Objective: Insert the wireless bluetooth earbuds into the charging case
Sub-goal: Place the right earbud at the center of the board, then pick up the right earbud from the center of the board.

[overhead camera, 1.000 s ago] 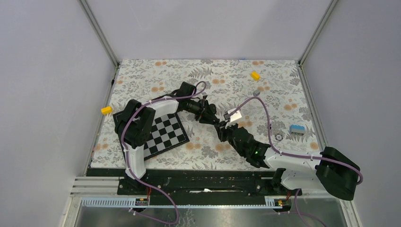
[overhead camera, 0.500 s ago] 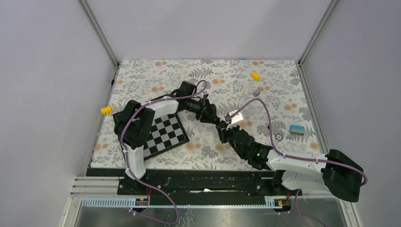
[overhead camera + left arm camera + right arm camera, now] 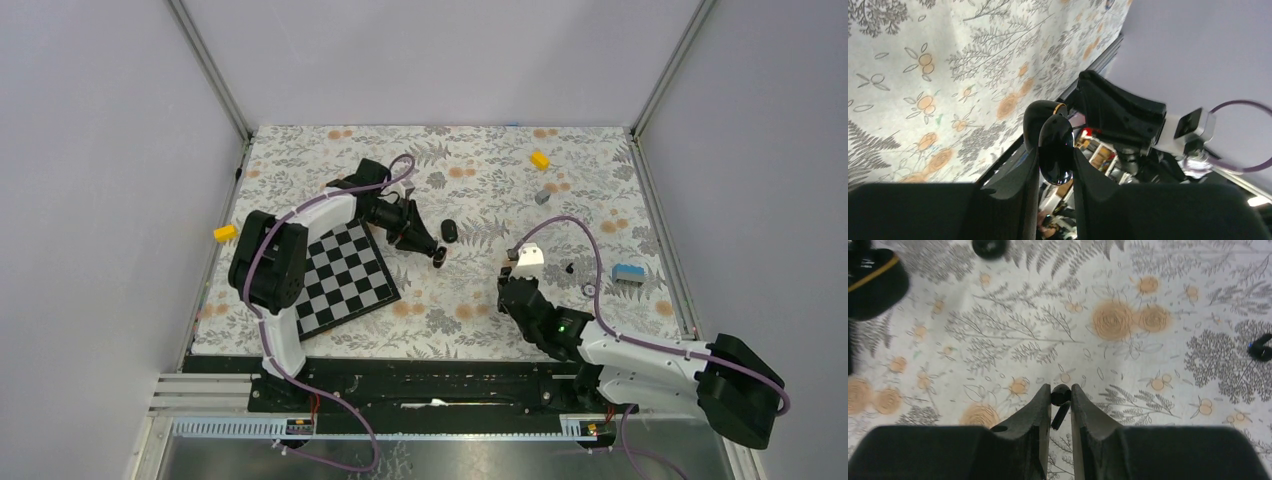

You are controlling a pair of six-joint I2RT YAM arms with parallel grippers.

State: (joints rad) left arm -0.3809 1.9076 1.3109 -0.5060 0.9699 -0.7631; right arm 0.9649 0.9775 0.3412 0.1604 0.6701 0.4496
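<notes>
My left pincer is clamped tight on the charging case, at about 3 o'clock of the checkerboard in the top view, with a black oval thing lying near its tip at 1 o'clock. My right pincer pinches one earbud between its tips, and the other earbud lies on the floral cloth at 3 o'clock of that pincer, well apart from the case

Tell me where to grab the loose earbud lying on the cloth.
Pinch the loose earbud across its rounded body, coming straight down from above: it lies low on the cloth, clear room around it; a sideways approach would likely scrape.
</notes>
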